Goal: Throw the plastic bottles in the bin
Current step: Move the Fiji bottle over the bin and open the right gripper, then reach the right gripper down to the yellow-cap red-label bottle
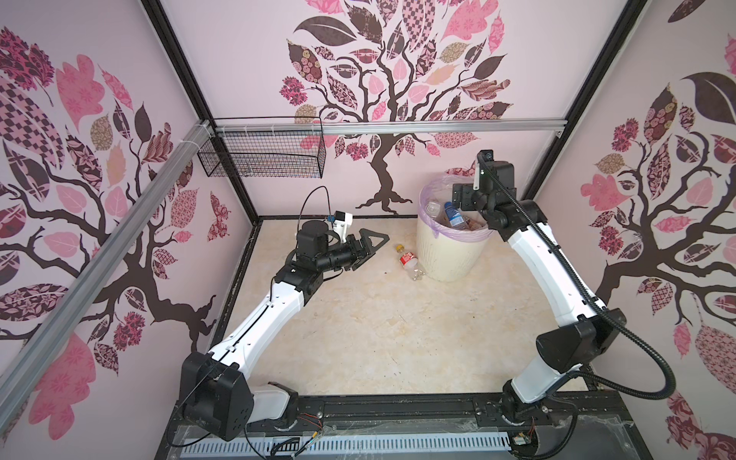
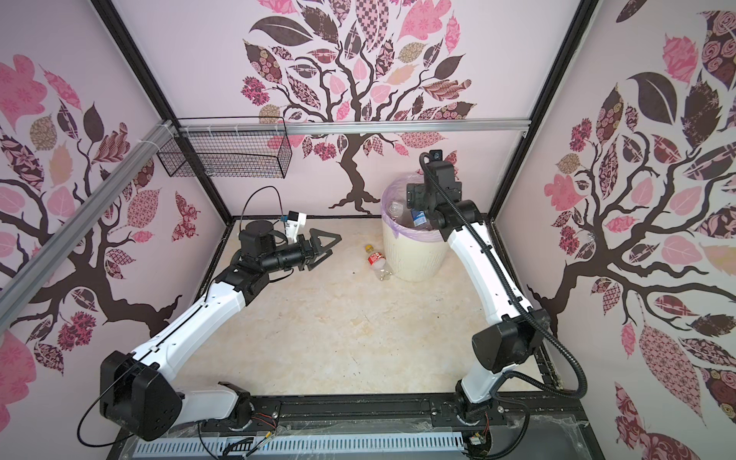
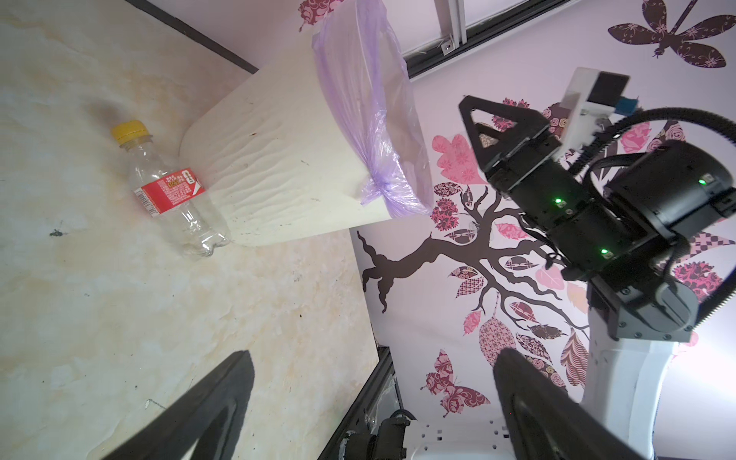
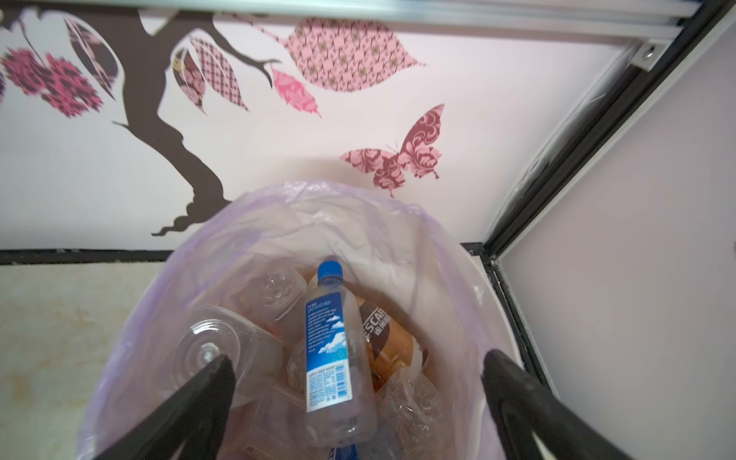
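Observation:
The bin is a cream ribbed bucket with a lilac liner, standing at the back right. Several plastic bottles fill it. On top lies a clear bottle with a blue label. My right gripper hangs open over the bin's mouth, and that bottle lies loose below its spread jaws. A brown-orange bottle lies beside it. One clear bottle with a red label and a yellow cap lies on the floor against the bin's left side. My left gripper is open and empty, left of that bottle.
A black wire mesh basket hangs on the back rail at the left. Patterned walls close the cell on three sides. The bin stands near the back right corner post.

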Controlling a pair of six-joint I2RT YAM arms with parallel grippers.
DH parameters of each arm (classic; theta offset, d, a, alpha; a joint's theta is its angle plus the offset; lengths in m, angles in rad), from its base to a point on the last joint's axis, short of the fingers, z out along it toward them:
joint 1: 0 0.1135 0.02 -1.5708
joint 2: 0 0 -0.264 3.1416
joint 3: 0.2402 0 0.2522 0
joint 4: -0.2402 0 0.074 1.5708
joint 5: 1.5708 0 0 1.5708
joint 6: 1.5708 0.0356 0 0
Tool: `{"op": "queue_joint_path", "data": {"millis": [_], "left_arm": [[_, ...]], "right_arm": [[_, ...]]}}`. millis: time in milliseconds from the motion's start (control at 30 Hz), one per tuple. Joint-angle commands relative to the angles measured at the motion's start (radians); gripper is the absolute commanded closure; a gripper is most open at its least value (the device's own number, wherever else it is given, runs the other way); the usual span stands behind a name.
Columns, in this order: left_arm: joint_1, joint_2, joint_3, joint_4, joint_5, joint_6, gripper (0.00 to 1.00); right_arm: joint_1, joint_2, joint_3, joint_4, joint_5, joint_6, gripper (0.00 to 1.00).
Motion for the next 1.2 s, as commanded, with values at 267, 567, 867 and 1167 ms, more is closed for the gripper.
{"op": "queue_joint_path", "data": {"millis": [267, 567, 867, 1167], "left_arm": [[0.000, -0.043, -0.057, 0.021, -0.008, -0.018, 0.02], [0.166, -0.132, -0.244, 0.107, 0.079, -0.112, 0.02], [0.292, -0.188, -0.384, 0.135, 0.174, -0.135, 0.02], [0.343, -0.184, -0.459, 0.192, 0.209, -0.176, 0.02]], "right_arm": [[0.166, -0.085, -0.006, 0.040, 0.045, -0.036, 0.00], [0.411, -0.031, -0.162, 0.092, 0.093, -0.073, 0.00], [0.497, 0.114, -0.261, 0.131, 0.096, -0.046, 0.00], [0.484, 0.329, -0.282, 0.138, 0.096, -0.046, 0.00]]}}
